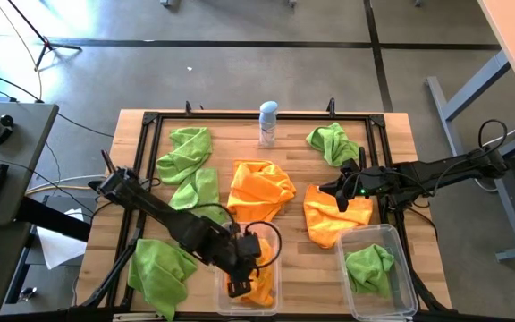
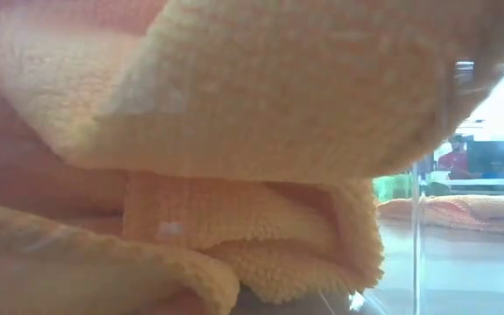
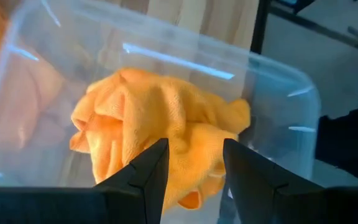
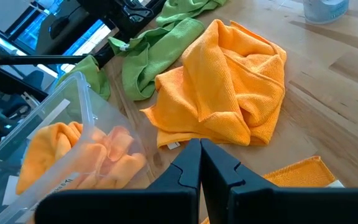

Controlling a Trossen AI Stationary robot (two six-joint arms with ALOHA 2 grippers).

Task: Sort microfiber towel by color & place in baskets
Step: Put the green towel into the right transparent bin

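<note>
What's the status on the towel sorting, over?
Left gripper open over orange towel in left basket. Right gripper shut above orange towel on table. Nothing blocking.

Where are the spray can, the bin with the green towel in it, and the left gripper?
Spray can (image 1: 268,122): high view, middle of its body.
Bin holding the green towel (image 1: 402,258): high view, right wall.
Left gripper (image 3: 194,163): left wrist view, midway between its open fingertips, above an orange towel.

Two dark jointed arms; black looping cables; left hand has wedge-shaped black fingers
</note>
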